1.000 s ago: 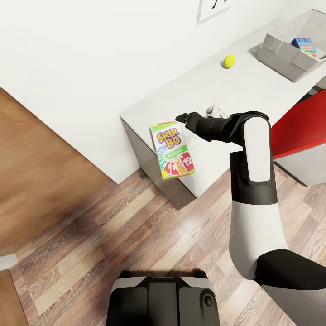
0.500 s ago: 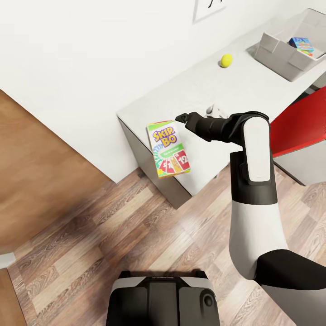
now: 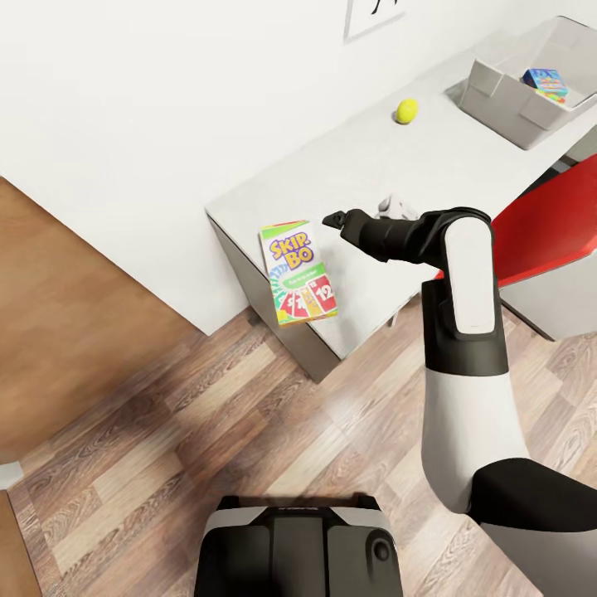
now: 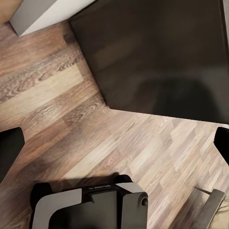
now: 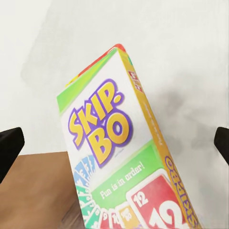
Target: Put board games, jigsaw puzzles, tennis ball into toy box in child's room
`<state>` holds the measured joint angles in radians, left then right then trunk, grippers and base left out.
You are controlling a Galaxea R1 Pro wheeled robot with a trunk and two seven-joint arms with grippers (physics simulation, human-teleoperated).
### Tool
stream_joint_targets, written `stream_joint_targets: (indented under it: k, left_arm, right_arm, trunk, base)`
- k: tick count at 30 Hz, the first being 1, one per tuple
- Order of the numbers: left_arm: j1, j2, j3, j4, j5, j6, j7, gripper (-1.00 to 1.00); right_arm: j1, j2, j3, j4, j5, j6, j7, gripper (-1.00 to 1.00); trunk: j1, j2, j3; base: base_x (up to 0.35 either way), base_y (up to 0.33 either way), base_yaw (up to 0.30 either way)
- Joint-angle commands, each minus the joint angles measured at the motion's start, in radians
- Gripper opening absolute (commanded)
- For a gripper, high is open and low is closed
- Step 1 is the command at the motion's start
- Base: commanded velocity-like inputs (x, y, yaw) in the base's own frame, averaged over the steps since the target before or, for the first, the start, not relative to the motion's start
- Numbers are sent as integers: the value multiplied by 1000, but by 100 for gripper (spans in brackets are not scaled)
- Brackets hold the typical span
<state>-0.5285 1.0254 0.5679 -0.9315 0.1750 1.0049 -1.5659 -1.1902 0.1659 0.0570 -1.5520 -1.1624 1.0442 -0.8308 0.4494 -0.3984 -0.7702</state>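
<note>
Grey toy box; blue board game inside

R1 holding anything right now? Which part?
Nothing held. Right gripper is open, short of the Skip-Bo box lying at the table corner. Left gripper is open over floor.

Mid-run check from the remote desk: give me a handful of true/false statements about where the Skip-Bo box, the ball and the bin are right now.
1. The Skip-Bo box is at the near corner of the table. True.
2. The tennis ball lies inside the bin. False: it sits on the tabletop, apart from the bin.
3. A small blue game box is already in the bin. True.
4. The Skip-Bo box lies face down. False: its printed logo faces the head camera.
5. The right gripper is beside the bin. False: it is near the Skip-Bo box, far from the bin.
</note>
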Motion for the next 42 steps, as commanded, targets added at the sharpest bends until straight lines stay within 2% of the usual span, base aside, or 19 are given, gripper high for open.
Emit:
stream_joint_targets:
  k: [1, 14, 35, 42]
  left_arm:
    - [-1, 0, 0, 0, -1, 11, -5, 100]
    - [-1, -4, 0, 0, 0, 11, -5, 100]
    - [-1, -16, -1, 0, -2, 10, -5, 100]
    - [-1, -47, -2, 0, -5, 5, -5, 100]
  right_arm:
    - [0, -2, 0, 0, -9, 3, -10, 100]
    - [3, -10, -1, 19, -8, 3, -9, 100]
    - [4, -10, 0, 20, -8, 3, -11, 100]
    - [4, -13, -1, 51, -10, 3, -12, 100]
  trunk:
    - [1, -2, -1]
    - [1, -2, -1]
    - [1, -2, -1]
    - [1, -2, -1]
  base:
    - [0, -6, 0]
    - [-12, -11, 0]
    - [-180, -154, 0]
    - [-101, -180, 0]
